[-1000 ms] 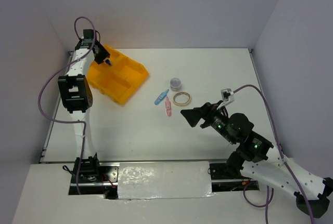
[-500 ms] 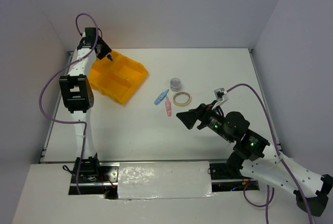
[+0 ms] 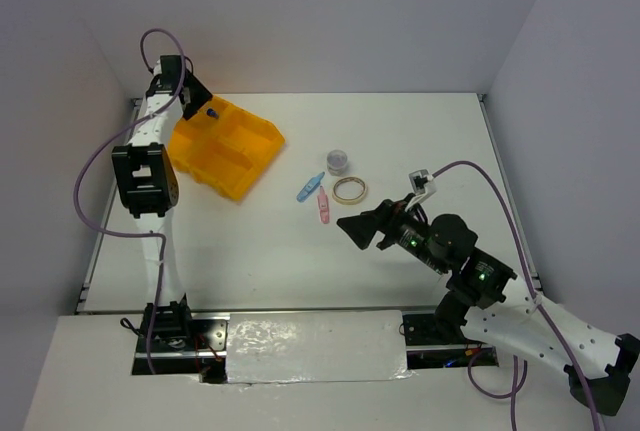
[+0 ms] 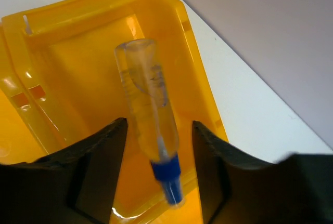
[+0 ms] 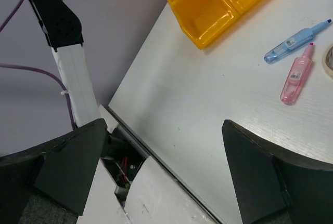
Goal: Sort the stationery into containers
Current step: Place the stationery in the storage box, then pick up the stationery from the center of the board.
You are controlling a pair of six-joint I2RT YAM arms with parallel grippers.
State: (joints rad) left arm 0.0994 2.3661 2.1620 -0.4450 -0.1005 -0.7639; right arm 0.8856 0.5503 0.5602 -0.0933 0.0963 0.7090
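my left gripper (image 3: pixel 203 104) has eased back toward the far edge of the tray (image 3: pixel 255 141), taking the tube (image 4: pixel 147 96) with it. its fingers have since spread, so a gap now shows on each side of the tube. my right gripper (image 3: pixel 358 228) has slid left, nearer the pink piece (image 3: pixel 323 209).

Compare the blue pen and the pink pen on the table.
The blue pen is slimmer and longer, with a narrow dark tip; the pink pen is stubbier. The blue pen lies nearer the yellow tray than the pink pen. Seen from above, the blue pen lies slanted, while the pink pen runs almost straight from near to far. Both lie flat on the table, untouched, each with a white label.
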